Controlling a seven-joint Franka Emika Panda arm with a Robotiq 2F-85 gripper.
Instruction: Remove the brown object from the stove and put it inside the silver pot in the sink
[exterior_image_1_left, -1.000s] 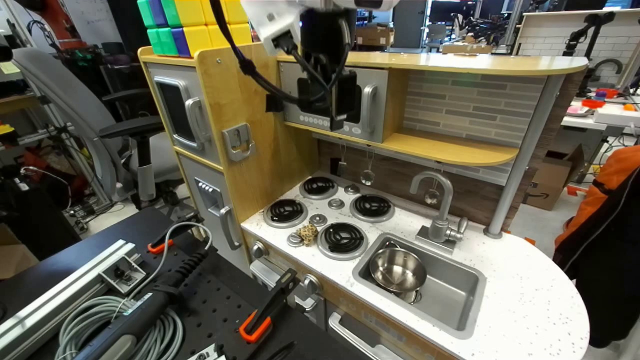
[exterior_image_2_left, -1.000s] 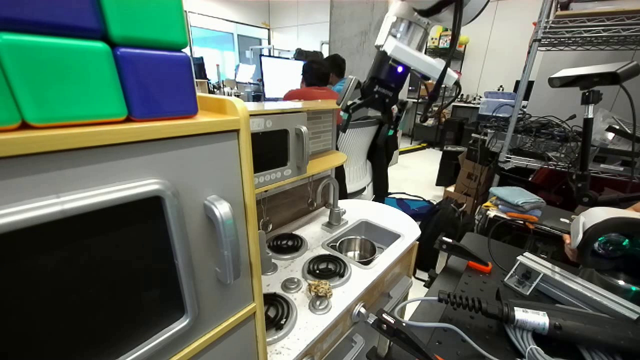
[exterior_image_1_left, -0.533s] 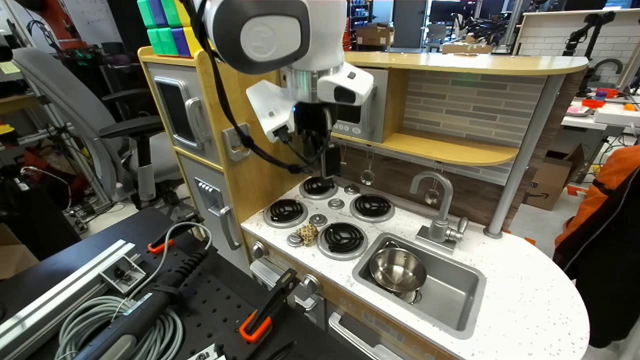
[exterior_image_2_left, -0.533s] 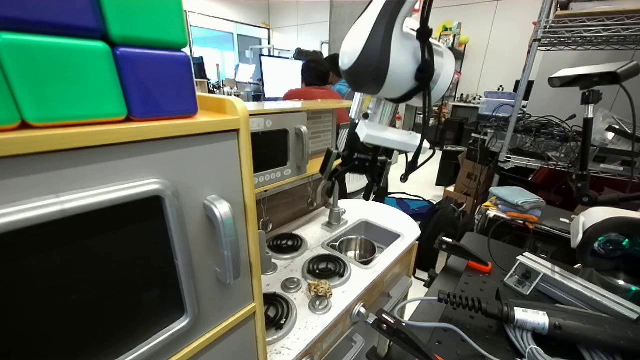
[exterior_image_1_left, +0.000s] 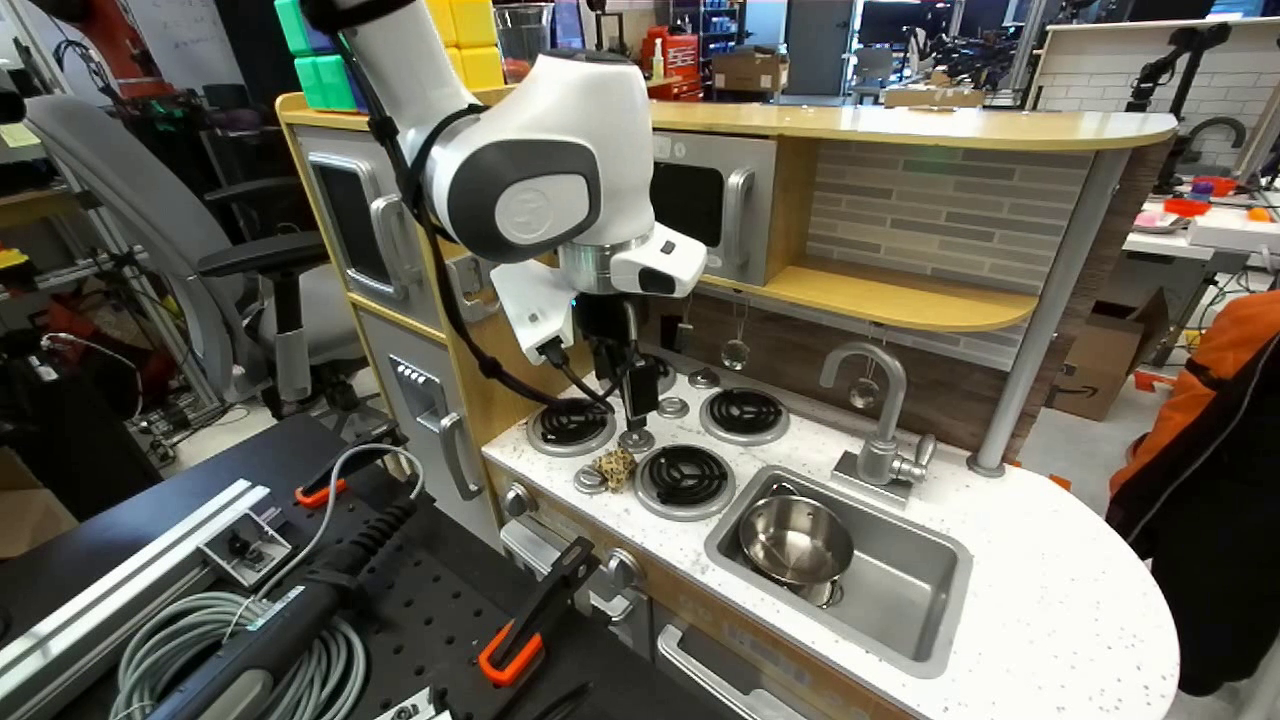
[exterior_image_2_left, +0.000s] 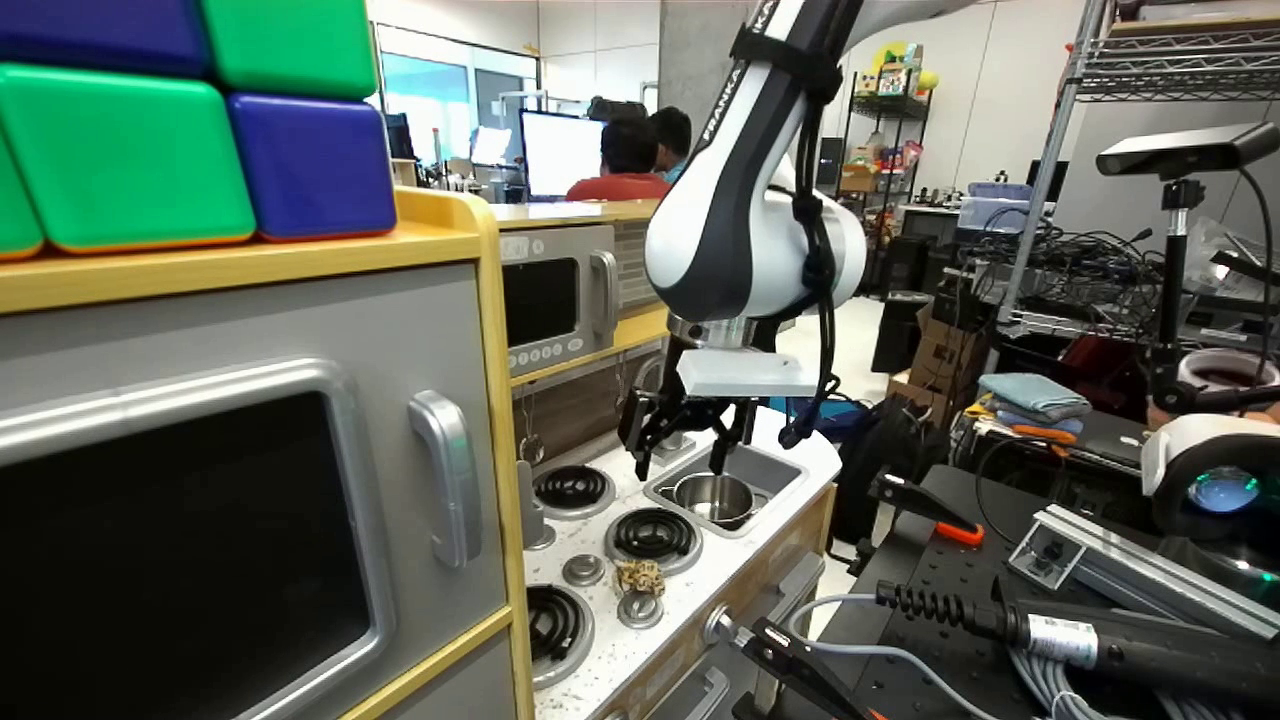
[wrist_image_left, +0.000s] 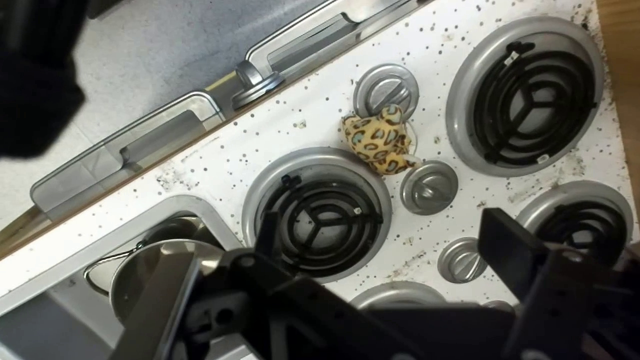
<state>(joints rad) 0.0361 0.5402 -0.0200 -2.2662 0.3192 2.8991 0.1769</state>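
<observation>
Wrist view has the gripper (wrist_image_left: 382, 225) at the lower edge over the white stove (wrist_image_left: 435, 60), two fingers spread well apart. Straight ahead of the gap between the fingertips, and apart from both of them, lies the brown object (wrist_image_left: 380, 142), a yellow-brown, leopard-spotted thing that looks soft; it rests on the white surface, overlapping a grey knob (wrist_image_left: 385, 92) on its side farther from the gripper, with a second knob (wrist_image_left: 429, 187) just beside it on the nearer side. Beneath the finger on the left of that view, partly screened by it, is a black-coiled burner (wrist_image_left: 325, 217); whether the brown object touches the burner's rim I cannot tell. Past the same finger, and partly hidden too, come the silver pot (wrist_image_left: 131, 287) and the sink (wrist_image_left: 50, 325). In an exterior view the silver pot sits inside the sink, at the end nearer the gripper, while the tap (exterior_image_1_left: 892, 410) rises on the sink's back side, well apart from the gripper. In both exterior views the gripper points down from the white arm (exterior_image_2_left: 690, 240), above the stove, and the brown object lies lower than the fingertips. Higher than the gripper is a grey toy microwave (exterior_image_1_left: 700, 200), and well apart from the fingers a black table (exterior_image_1_left: 440, 590) bears coiled grey cable (exterior_image_1_left: 175, 630)
</observation>
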